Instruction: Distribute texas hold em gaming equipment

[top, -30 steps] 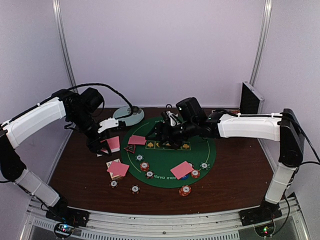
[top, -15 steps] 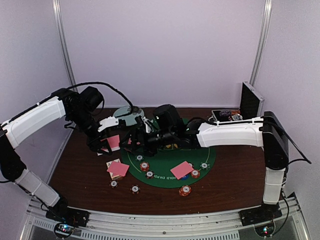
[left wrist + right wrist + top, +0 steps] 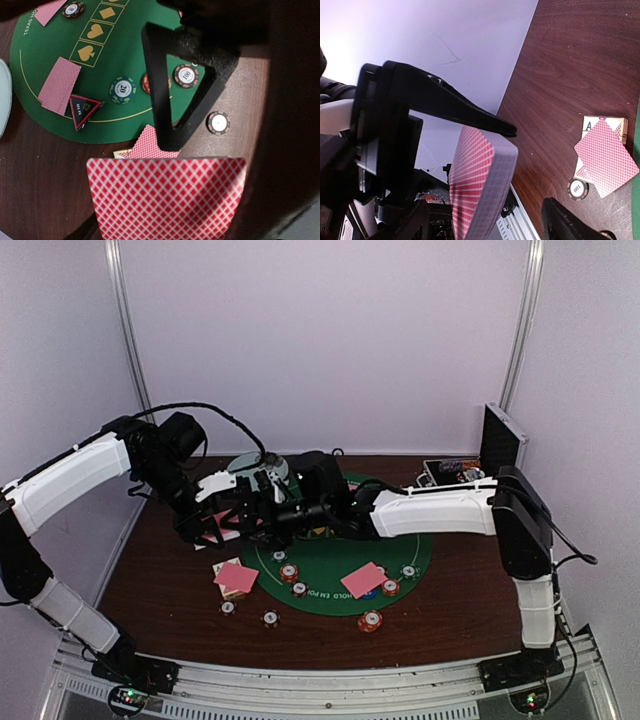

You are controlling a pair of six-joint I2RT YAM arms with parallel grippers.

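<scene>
My left gripper (image 3: 213, 527) hangs over the table's left side, shut on a deck of pink-backed cards (image 3: 165, 200). My right gripper (image 3: 530, 170) has reached across and stands open with its jaws either side of that deck (image 3: 480, 185). Both its fingers stay apart from the deck. Single cards (image 3: 363, 580) and striped chips (image 3: 289, 572) lie on the green mat (image 3: 345, 550). The red-black triangle marker (image 3: 82, 110) sits at the mat's edge beside a card (image 3: 60, 85).
More pink cards (image 3: 236, 577) lie over a small box left of the mat, with chips (image 3: 270, 618) on the wood in front. The round plate (image 3: 258, 465) sits behind the grippers. The metal case (image 3: 500, 435) stands open at the back right.
My right arm has swung left across the mat to the deck in my left gripper, its jaws narrowing slightly. The left arm and deck have stayed put.
</scene>
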